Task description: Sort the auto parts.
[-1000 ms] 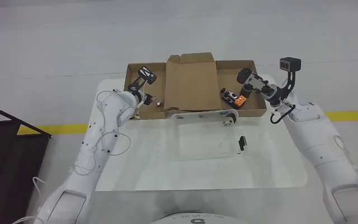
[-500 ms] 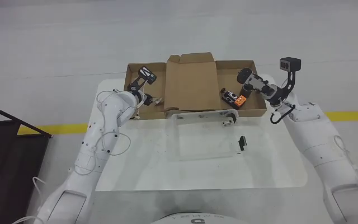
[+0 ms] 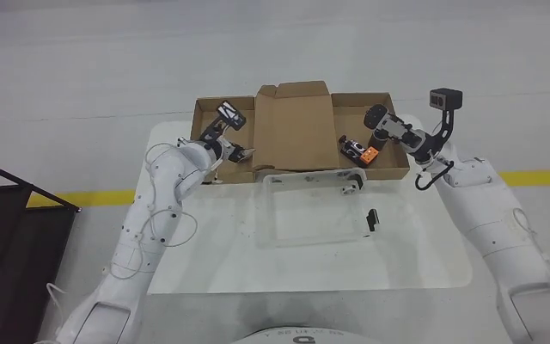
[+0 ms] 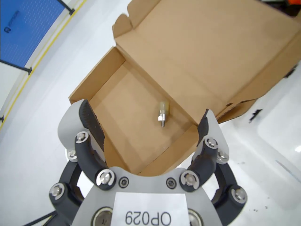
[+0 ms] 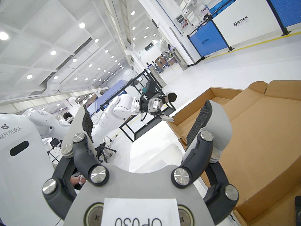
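Left arm has nudged sideways toward the box's middle flap since a second ago; right arm hasn't moved. Left gripper [image 4: 145, 108] is released, jaws wide, hanging over the near end of the left compartment [image 4: 117, 95] of the cardboard box [image 3: 292, 120]. Small metal bolt [image 4: 163, 114] lies flat on that compartment's floor, clear of both pads. Right gripper [image 5: 147, 106] is spread too and empty, at the right compartment [image 3: 351, 112], which holds an orange-and-black part [image 3: 368, 155]. One black part [image 3: 371, 219] lies on the white table [image 3: 412, 258], just beside a clear tray [image 3: 309, 243].
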You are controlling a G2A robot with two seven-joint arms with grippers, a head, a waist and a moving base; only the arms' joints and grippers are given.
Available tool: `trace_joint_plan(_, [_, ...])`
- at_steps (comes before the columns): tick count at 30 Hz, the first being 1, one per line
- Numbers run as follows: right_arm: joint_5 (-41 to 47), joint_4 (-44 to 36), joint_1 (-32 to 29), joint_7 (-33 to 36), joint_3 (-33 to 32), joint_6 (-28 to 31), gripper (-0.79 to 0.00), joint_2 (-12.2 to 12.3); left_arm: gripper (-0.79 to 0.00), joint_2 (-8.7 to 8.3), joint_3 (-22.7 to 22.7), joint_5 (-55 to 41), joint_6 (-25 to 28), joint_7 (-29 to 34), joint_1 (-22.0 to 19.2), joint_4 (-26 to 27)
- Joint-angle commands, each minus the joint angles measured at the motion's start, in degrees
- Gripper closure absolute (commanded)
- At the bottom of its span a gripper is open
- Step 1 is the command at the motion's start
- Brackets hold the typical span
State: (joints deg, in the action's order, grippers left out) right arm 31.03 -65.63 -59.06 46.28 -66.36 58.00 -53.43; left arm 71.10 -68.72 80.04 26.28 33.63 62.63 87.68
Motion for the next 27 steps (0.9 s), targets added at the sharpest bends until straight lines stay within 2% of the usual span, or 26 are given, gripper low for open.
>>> trace_joint_plan(1, [0.03, -0.02, -0.01, 0.01, 0.0, 0.0, -0.785, 0.0, -0.785, -0.36, -1.27, -1.03, 2.41, -1.6, 1.12, 1.79])
trace_joint_plan(4, [-0.4, -1.2, 0.01, 0.01, -0.14, -0.06, -0.785, 0.02, -0.785, -0.94, -3.31, -2.87, 6.25, -4.18, 2.82, 4.44])
trace_joint_plan(7, [-4.23, -9.32, -1.39, 1.82, -1.96, -1.82, -0.785, 1.01, -0.785, -1.52, -4.98, -4.08, 10.63, -6.9, 4.19, 6.91])
trace_joint_plan(10, [-6.91, -18.98, -4.53, 5.72, -3.47, -5.72, -0.785, 2.52, -0.785, -1.52, -4.98, -4.08, 10.63, -6.9, 4.19, 6.91])
trace_joint_plan(14, [-8.06, -27.33, -7.81, 10.41, -5.43, -10.41, -0.785, 4.43, -0.785, -1.52, -4.98, -4.08, 10.63, -6.9, 4.19, 6.91])
trace_joint_plan(23, [-9.18, -28.46, -8.0, 10.31, -5.67, -10.93, -0.785, 4.53, -0.785, -1.52, -4.98, -4.08, 10.63, -6.9, 4.19, 6.91])
trace_joint_plan(27, [-26.82, -29.41, -6.92, 11.69, -4.89, -14.35, -0.785, 4.56, -0.785, -1.52, -4.98, -4.08, 10.63, -6.9, 4.19, 6.91])
